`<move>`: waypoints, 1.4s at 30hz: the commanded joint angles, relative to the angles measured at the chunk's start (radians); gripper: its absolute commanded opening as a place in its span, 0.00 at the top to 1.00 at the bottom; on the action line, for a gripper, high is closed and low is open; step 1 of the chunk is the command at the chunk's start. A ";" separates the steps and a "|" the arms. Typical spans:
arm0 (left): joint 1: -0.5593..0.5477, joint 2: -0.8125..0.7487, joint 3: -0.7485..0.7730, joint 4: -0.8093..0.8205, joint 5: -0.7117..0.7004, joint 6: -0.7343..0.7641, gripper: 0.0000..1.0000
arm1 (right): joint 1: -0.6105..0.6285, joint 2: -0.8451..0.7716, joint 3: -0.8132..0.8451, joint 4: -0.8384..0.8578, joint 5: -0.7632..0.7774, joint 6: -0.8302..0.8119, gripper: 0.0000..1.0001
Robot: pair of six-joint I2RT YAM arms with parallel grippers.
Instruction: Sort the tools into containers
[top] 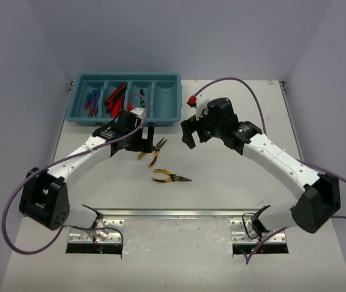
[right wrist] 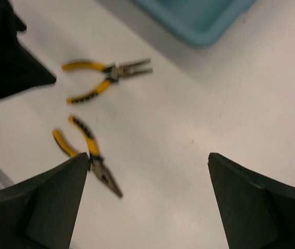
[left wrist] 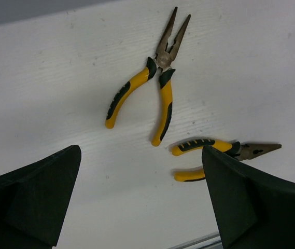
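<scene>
**Top view.** A teal tray (top: 75, 108) with four long compartments is set at the far left of the surface (top: 239, 188). Blue-and-red screwdrivers (top: 92, 100) are seen in the leftmost compartment and red-and-black knives (top: 116, 96) in the next. The contents of the third cannot be made out. Two yellow-handled pliers lie on the surface in front of the tray. The farther pliers (top: 155, 151) are just beside the left tool (top: 143, 139), and the nearer pliers (top: 169, 177) are closer to the arm bases. The right tool (top: 192, 131) is held to the right of the tray, apart from both.

**Left wrist view.** The left tool (left wrist: 141, 176) is shown spread wide, with nothing pinched. The farther pliers (left wrist: 164, 62) are seen with jaws slightly parted. The nearer pliers (left wrist: 225, 147) are partly hidden by one finger.

**Right wrist view (blurred).** The right tool (right wrist: 147, 176) is likewise spread and pinches nothing. The farther pliers (right wrist: 108, 75) and nearer pliers (right wrist: 90, 150) lie at left. A corner of the tray (right wrist: 204, 23) is seen at top.
</scene>
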 commanded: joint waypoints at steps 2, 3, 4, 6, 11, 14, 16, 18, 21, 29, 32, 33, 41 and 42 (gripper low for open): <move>-0.004 0.186 0.152 -0.105 -0.109 0.059 0.00 | 0.002 -0.203 -0.222 0.104 -0.136 0.036 0.07; -0.003 0.228 0.175 -0.113 -0.103 0.067 0.00 | 0.003 -0.220 -0.238 0.107 -0.147 0.033 0.07; -0.003 0.276 0.204 -0.122 -0.090 0.077 0.00 | 0.003 -0.234 -0.252 0.105 -0.152 0.027 0.07; -0.003 0.364 0.237 -0.130 -0.045 0.097 0.02 | 0.002 -0.269 -0.265 0.086 -0.141 0.008 0.07; 0.009 0.445 0.254 -0.125 -0.036 0.130 0.10 | 0.003 -0.327 -0.289 0.092 -0.143 -0.013 0.07; 0.022 0.502 0.251 -0.124 -0.033 0.139 0.21 | 0.002 -0.363 -0.306 0.120 -0.214 -0.009 0.07; 0.024 0.527 0.237 -0.114 -0.046 0.134 0.23 | 0.003 -0.375 -0.312 0.132 -0.242 -0.008 0.07; 0.028 0.541 0.219 -0.096 -0.052 0.124 0.26 | 0.003 -0.380 -0.316 0.137 -0.264 -0.006 0.08; 0.031 0.566 0.213 -0.077 -0.028 0.110 0.39 | 0.002 -0.388 -0.322 0.139 -0.267 -0.013 0.08; 0.012 0.605 0.216 -0.093 -0.004 0.083 0.77 | 0.003 -0.405 -0.335 0.159 -0.272 -0.018 0.08; 0.000 0.587 0.206 -0.094 -0.003 0.087 0.85 | 0.002 -0.396 -0.330 0.160 -0.276 -0.008 0.08; -0.008 0.579 0.206 -0.097 0.016 0.091 0.91 | 0.001 -0.393 -0.331 0.166 -0.280 -0.003 0.08; -0.085 0.530 0.239 -0.142 0.025 0.118 1.00 | 0.001 -0.389 -0.331 0.184 -0.273 0.012 0.09; -0.094 0.522 0.251 -0.150 0.028 0.121 1.00 | 0.003 -0.385 -0.330 0.186 -0.275 0.012 0.09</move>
